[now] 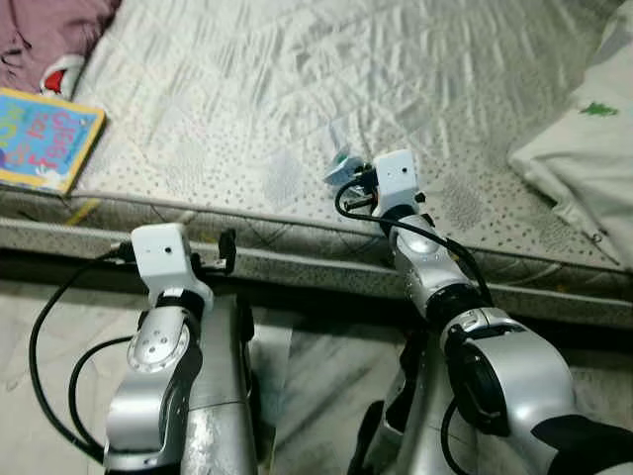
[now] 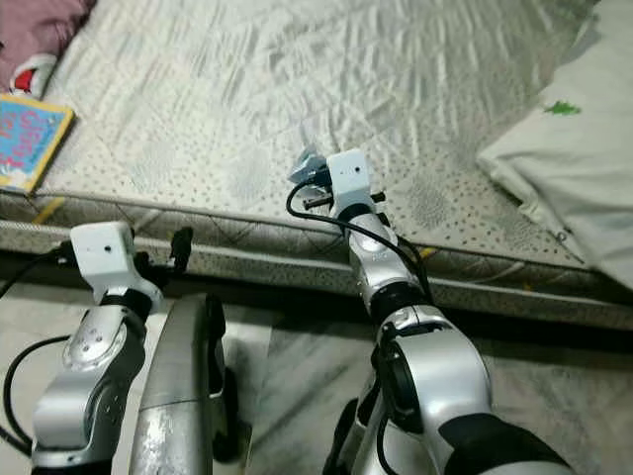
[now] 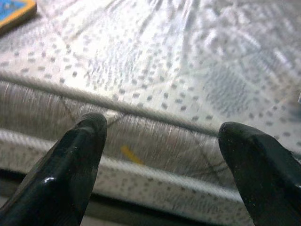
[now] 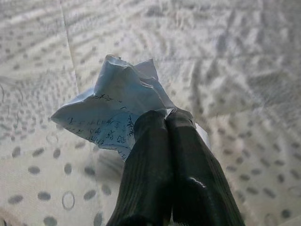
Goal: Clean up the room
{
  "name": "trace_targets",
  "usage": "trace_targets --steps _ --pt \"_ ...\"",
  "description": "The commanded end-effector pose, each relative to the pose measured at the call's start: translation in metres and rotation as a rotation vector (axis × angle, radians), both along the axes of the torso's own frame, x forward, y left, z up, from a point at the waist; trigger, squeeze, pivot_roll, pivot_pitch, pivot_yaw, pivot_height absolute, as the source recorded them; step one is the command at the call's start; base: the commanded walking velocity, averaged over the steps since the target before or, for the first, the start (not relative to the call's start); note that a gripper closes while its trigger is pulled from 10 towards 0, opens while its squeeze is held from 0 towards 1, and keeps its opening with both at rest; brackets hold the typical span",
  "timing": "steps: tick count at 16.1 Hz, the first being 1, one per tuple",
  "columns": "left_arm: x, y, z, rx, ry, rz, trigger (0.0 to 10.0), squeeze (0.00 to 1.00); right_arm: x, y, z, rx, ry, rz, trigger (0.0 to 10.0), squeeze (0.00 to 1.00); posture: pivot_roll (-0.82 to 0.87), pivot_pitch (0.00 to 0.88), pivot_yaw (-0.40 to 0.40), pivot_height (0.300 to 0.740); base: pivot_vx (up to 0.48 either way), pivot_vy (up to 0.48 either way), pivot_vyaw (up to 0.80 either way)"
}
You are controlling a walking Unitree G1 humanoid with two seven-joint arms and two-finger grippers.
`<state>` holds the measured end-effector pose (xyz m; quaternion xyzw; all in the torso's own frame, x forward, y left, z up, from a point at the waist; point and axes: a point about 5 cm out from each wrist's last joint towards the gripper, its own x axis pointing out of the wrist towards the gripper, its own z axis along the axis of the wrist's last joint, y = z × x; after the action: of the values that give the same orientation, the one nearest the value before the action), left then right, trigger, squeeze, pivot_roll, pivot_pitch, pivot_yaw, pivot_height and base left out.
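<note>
R gripper (image 4: 165, 117) pinched tight on crumpled pale-blue paper (image 4: 113, 110) w/ handwriting, over mattress (image 1: 297, 109); L gripper (image 3: 162, 136) spread wide, empty.

Left gripper (image 3: 162, 155) fingers (image 3: 70, 165) spread apart, facing dotted mattress (image 3: 155, 70) edge; book (image 3: 14, 12) corner beyond.

Your right gripper (image 4: 165, 117) pinches the crumpled pale-blue written paper (image 4: 110, 113) over the dotted quilted mattress (image 1: 297, 119); flat children's book (image 1: 45, 139) far left, white pillow (image 1: 584, 168), probably, far right.
</note>
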<state>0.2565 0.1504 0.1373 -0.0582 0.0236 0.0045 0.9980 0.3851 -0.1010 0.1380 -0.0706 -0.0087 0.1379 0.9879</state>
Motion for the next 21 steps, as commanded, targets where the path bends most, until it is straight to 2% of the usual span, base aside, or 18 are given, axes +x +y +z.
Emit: trace_targets --steps 1,3,5,9,10,11,12,15,17,21 --pt "0.001 0.002 -0.004 0.004 0.003 -0.003 10.0 0.0 0.0 -0.003 -0.001 0.011 -0.002 -0.005 0.0 0.0 0.19 0.076 -0.067 0.503 0.0 0.0 0.0" --pt "0.014 0.003 -0.005 0.005 -0.012 -0.006 10.0 0.0 0.0 -0.008 -0.002 0.066 0.021 -0.025 0.0 0.0 0.16 0.016 -0.055 0.503 0.0 0.0 0.0" --pt "0.024 0.006 -0.005 0.009 -0.024 0.021 10.0 0.0 -0.003 -0.016 -0.009 0.174 0.059 -0.059 0.0 0.0 0.13 0.0 -0.04 0.503 0.0 0.0 0.0" --pt "0.036 0.006 -0.009 -0.01 -0.035 0.03 10.0 0.0 -0.024 -0.029 -0.027 0.326 0.068 -0.098 0.0 0.0 0.06 0.0 -0.011 0.503 0.0 0.0 0.0" --pt "0.04 0.006 -0.007 -0.012 -0.053 0.028 10.0 0.0 -0.033 -0.03 -0.029 0.345 0.056 -0.102 0.7 0.0 0.04 0.0 -0.005 0.503 0.0 0.0 0.0" --pt "0.042 0.007 -0.007 -0.009 -0.062 0.024 10.0 0.0 -0.04 -0.031 -0.027 0.358 0.042 -0.11 7.6 0.0 0.03 0.0 -0.002 0.503 0.0 0.0 0.0" --pt "0.045 0.007 -0.01 -0.009 -0.061 0.022 10.0 0.0 -0.05 -0.031 -0.019 0.377 0.004 -0.115 10.0 0.0 0.01 0.0 0.002 0.503 0.0 0.0 0.0" --pt "0.043 0.002 -0.016 -0.011 -0.055 -0.003 10.0 0.0 -0.058 -0.031 -0.006 0.332 -0.086 -0.094 10.0 0.0 0.0 0.0 0.017 0.503 0.0 0.0 0.0" --pt "0.042 -0.002 -0.012 -0.014 -0.067 -0.018 10.0 0.0 -0.056 -0.032 0.001 0.346 -0.088 -0.099 10.0 0.0 0.01 0.0 0.015 0.522 0.0 0.0 0.0" --pt "0.044 0.007 -0.014 -0.015 -0.075 0.005 10.0 0.0 -0.054 -0.027 0.012 0.348 -0.084 -0.088 10.0 0.0 0.02 0.0 -0.01 0.565 0.0 0.0 0.0"
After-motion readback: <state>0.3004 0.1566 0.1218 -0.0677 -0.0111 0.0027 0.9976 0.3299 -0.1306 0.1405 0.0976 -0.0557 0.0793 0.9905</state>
